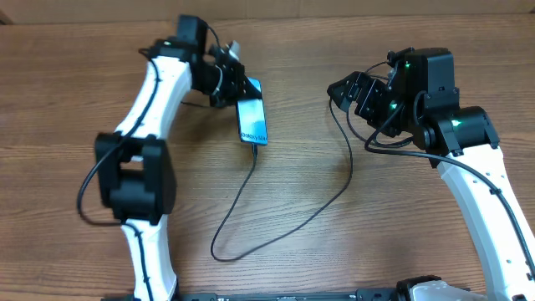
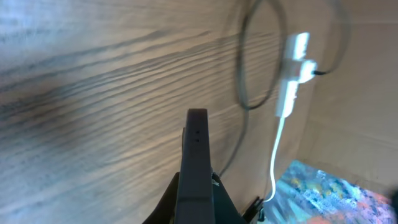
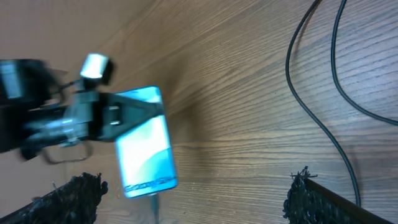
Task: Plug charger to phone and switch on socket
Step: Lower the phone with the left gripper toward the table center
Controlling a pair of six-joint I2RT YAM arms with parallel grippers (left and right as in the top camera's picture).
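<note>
Nearest you, the slack of the charger (image 1: 236, 203) lay in a loop on the tabletop (image 1: 84, 100), between your two arms. One run climbed from that loop to the near end of the phone (image 1: 252, 122). There the connector tip appeared seated, though the joint was too small to be sure. The other run swung toward your right arm and ran out of sight beneath it. The phone sat left of centre, screen up and lit, its long axis running near to far with a slight tilt. Your left fingers (image 1: 241, 89) were clamped on its far end, and the left wrist view showed it edge-on as a dark slab. Your right fingers (image 3: 314, 199) stood wide apart, holding nothing, well off to the phone's right and aimed back at it. Farthest off, the socket (image 2: 292, 78) showed only in the left wrist view, as a blurred white oblong trailing a white cord (image 2: 278, 149) near the tabletop's edge. The overhead view did not show it, so you could not tell which arm was nearer. The free right fingers looked likelier for the switch.
</note>
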